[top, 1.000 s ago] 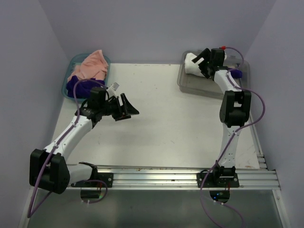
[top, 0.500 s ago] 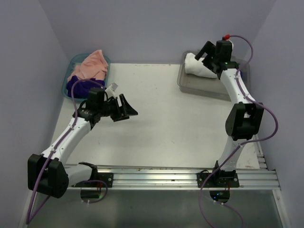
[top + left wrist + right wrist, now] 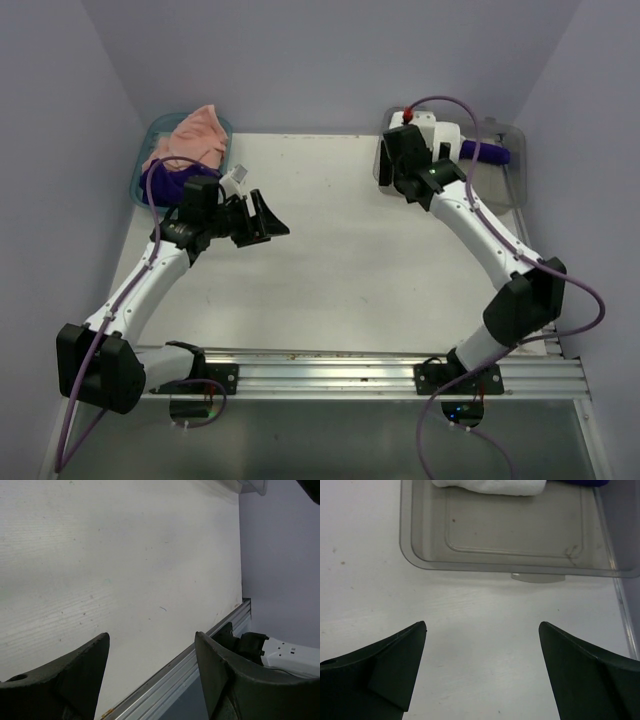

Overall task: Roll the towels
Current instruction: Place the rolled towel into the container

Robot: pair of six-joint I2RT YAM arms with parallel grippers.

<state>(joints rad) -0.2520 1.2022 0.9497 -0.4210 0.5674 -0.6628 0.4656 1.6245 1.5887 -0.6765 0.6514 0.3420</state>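
Basket [image 3: 149, 134] holds two towels [image 3: 195, 135]; bin [image 3: 510, 527] holds two rolls [image 3: 490, 486].

The table [image 3: 340, 260] is seen whole from high behind the arms and closely, obliquely, from both wrists, the clear bin [image 3: 510, 535] being shared by overhead and right-wrist views

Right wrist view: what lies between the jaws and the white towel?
Bare table, then the clear bin's near wall and floor; right wrist view shows it.
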